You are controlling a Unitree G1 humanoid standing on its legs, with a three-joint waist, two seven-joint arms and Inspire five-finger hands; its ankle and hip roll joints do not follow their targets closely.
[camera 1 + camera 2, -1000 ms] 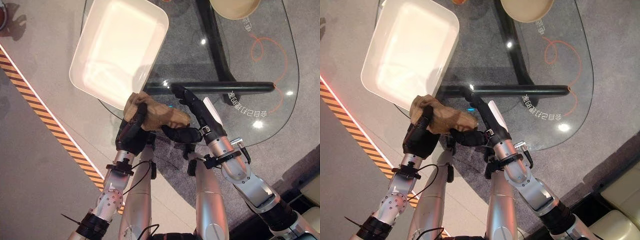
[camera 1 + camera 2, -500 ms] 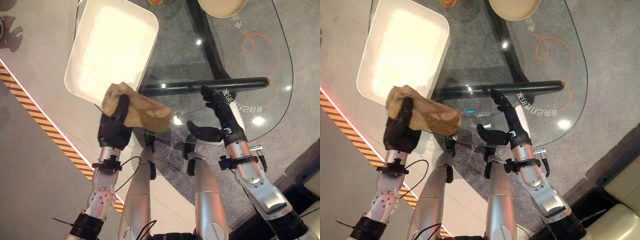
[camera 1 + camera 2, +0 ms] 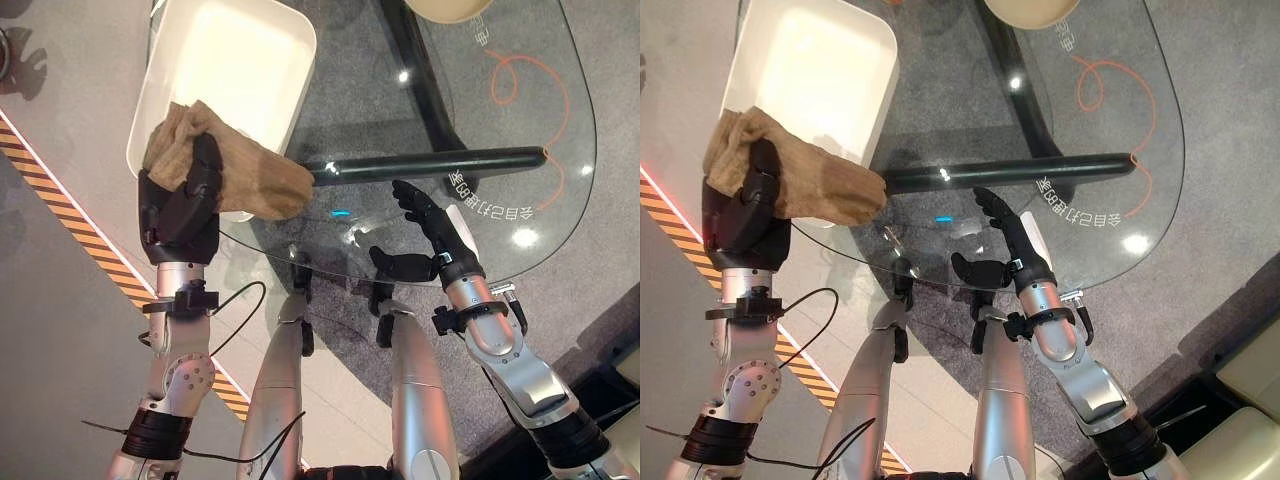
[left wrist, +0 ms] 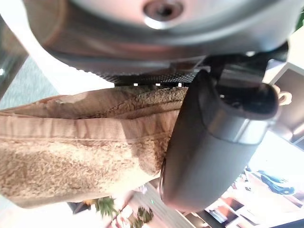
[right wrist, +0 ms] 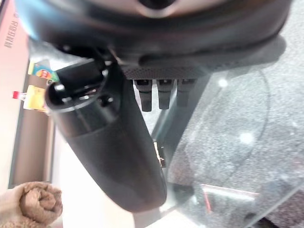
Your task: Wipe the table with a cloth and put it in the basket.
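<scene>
left hand (image 3: 180,205): clenched on cloth (image 3: 240,175), held at basket's (image 3: 232,62) 6 o'clock rim | right hand (image 3: 432,235): fingers spread, holding nothing, over table (image 3: 520,130) near edge, at 3 o'clock of cloth

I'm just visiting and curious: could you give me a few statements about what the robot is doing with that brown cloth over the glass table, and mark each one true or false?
1. The left hand grips the brown fuzzy cloth. True.
2. The cloth lies flat inside the white rectangular basket. False: it is held up at the basket's near edge, not lying in it.
3. The right hand holds a second cloth. False: its fingers are relaxed and hold nothing, over the clear glass table.
4. A black bar shows beneath the glass. True.
5. The basket is black. False: it is white.
</scene>
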